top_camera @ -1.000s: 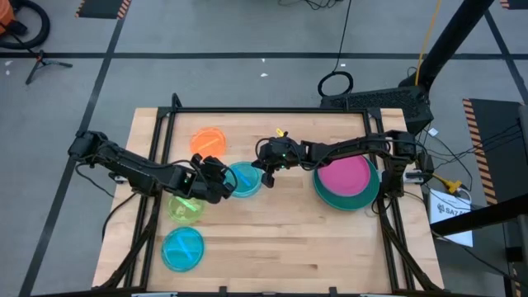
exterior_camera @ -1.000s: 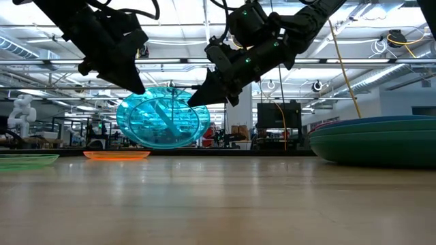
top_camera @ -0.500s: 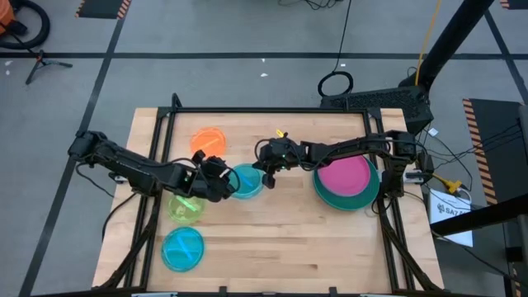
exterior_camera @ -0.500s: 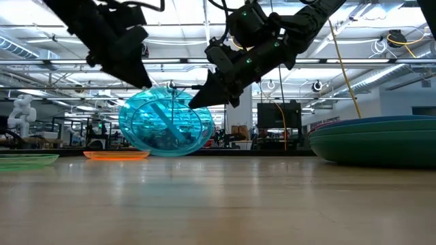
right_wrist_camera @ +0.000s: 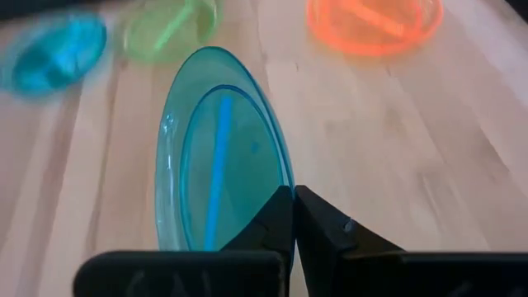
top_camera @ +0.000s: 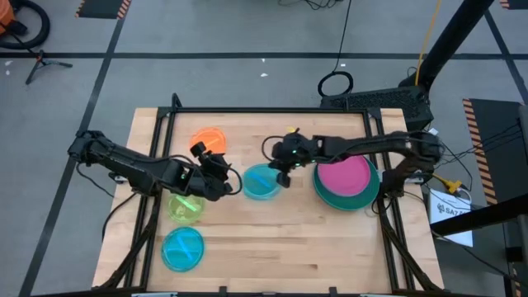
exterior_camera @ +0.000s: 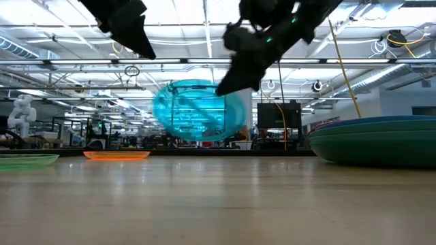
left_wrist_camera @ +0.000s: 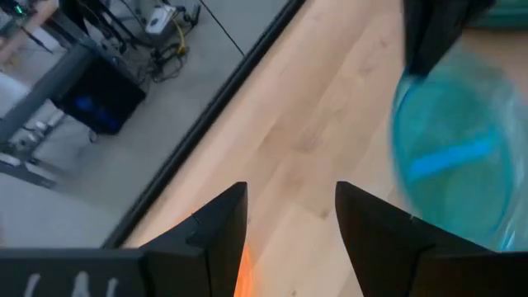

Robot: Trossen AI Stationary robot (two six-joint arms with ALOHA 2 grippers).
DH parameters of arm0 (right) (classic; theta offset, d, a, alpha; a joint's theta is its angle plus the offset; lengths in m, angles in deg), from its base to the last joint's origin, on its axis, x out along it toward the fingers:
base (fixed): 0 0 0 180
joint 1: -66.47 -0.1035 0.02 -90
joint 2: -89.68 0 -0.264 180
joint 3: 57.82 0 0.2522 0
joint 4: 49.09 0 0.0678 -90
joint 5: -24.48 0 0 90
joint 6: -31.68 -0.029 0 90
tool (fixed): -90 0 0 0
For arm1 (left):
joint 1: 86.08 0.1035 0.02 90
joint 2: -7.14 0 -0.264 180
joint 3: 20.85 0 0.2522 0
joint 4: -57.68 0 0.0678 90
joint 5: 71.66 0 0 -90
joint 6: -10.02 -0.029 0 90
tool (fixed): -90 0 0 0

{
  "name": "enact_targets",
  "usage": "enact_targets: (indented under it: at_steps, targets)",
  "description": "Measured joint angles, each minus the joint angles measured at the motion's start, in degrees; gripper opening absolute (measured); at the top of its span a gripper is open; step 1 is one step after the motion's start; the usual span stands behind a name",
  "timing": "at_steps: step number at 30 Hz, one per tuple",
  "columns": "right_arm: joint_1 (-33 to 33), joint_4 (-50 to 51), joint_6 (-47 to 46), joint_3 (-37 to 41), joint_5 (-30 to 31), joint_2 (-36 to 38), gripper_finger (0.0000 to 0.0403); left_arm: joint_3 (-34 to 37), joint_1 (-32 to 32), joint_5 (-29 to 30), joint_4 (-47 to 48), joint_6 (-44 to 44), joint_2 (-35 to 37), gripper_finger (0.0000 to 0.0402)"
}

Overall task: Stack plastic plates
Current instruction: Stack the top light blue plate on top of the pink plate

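Observation:
A small cyan plate (top_camera: 262,181) stands tilted on edge above the table's middle, with my right gripper (top_camera: 283,176) shut on it. My left gripper (top_camera: 228,176) is open just left of the plate and touches nothing; in its wrist view the plate (left_wrist_camera: 462,157) lies beyond its fingers. An orange plate (top_camera: 209,140), a lime plate (top_camera: 186,206) and a blue plate (top_camera: 182,247) lie flat on the left half. At the right a magenta plate (top_camera: 345,176) lies in a large teal plate (top_camera: 350,203). My right gripper pinches the cyan plate's rim (right_wrist_camera: 279,196) between its two fingers, on the side toward the table's right. The fingers slant down from the table's right. The plate (exterior_camera: 199,110) is steeply tilted and hangs clear of the table top.
The stack of large plates (exterior_camera: 375,139) rises at the right in the low view. The orange plate (right_wrist_camera: 375,21) and lime plate (right_wrist_camera: 169,29) lie beyond the held one. Bare wood runs along the table's near edge (top_camera: 280,256).
My left gripper has opened, let go of the cyan plate's left rim, rolled and risen. My right gripper has gone up and toward the table's right edge with the plate, which now hangs higher and clear of the table.

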Motion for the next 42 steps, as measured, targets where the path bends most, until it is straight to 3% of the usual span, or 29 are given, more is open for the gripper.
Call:
enact_targets:
  at_steps: [5,12,20,29,42]
  targets:
    - [1.22,16.96,1.42,0.0,-0.12,10.46,0.0006,-0.04,-0.96,0.56,0.84,0.74,-0.02,0.0191]
    - [7.47,35.47,-7.81,-0.02,0.1,24.66,0.0006,-0.05,-1.53,0.59,0.78,1.3,-0.02,0.0191]
    - [12.41,57.62,-15.31,-0.02,3.23,31.38,0.0006,-0.05,-1.35,0.59,0.74,1.74,-0.02,0.0191]
    - [15.0,66.24,-14.97,-0.02,4.53,33.76,0.0006,-0.04,-1.35,0.59,0.69,2.55,-0.02,0.0191]
    - [19.31,68.35,-10.44,-0.02,6.66,33.78,0.0007,-0.04,-1.35,0.55,0.72,2.55,-0.02,0.0191]
